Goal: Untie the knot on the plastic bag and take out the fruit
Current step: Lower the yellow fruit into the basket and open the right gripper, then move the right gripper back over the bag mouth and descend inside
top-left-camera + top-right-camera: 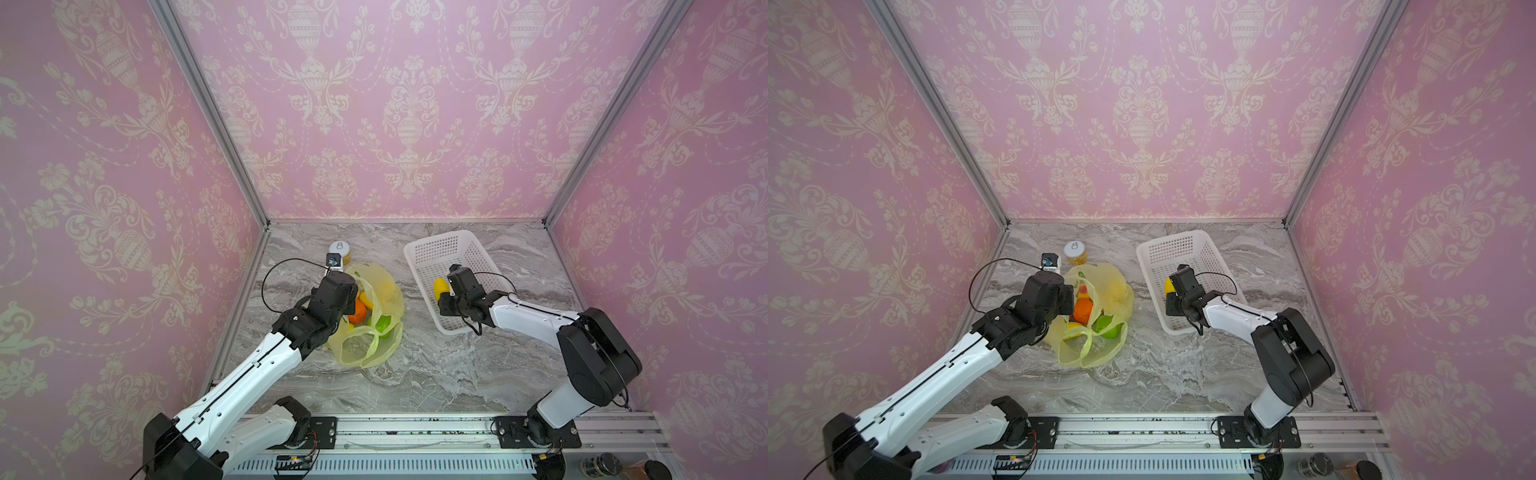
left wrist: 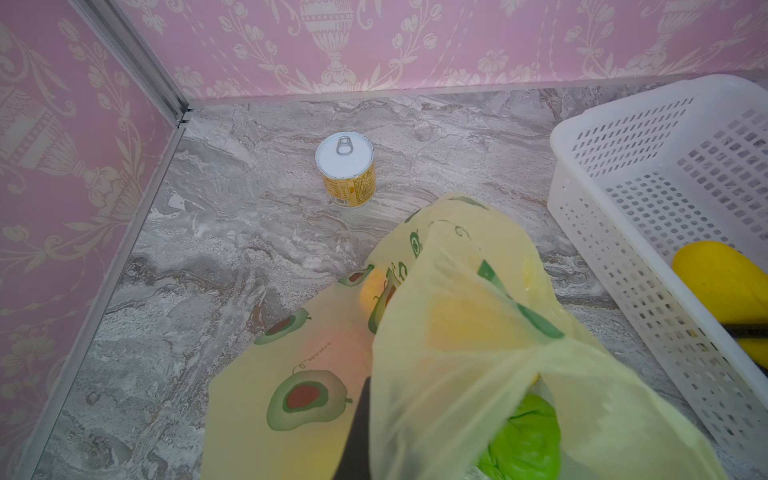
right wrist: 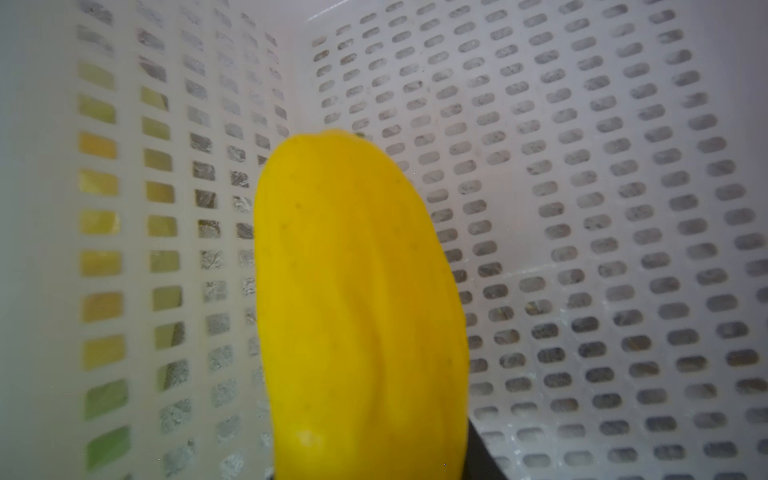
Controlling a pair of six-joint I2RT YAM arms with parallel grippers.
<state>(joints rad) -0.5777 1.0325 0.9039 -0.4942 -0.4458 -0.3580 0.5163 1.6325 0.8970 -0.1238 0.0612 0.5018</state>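
Fruit (image 1: 1084, 309) bound from plastic bag (image 1: 390, 349) to basket (image 1: 434, 248)

The bag lies open on the table (image 1: 457, 374), its edge pinched in the clenched left gripper (image 2: 362, 399). The right gripper (image 1: 444, 294) grasps a yellow fruit (image 3: 357, 291) low inside the basket; release looks next, then another reach.

1. On the plastic bag (image 2: 249, 395), lower centre of the left wrist view: a small curved line of dotted lettering just above the largest avocado drawing (image 2: 305, 399), which seems to read "avocado"
2. On the can (image 2: 351, 189), upper centre of that view: rows of fine print on the gold label, too small to read
3. Nothing legible in both top views or the right wrist view
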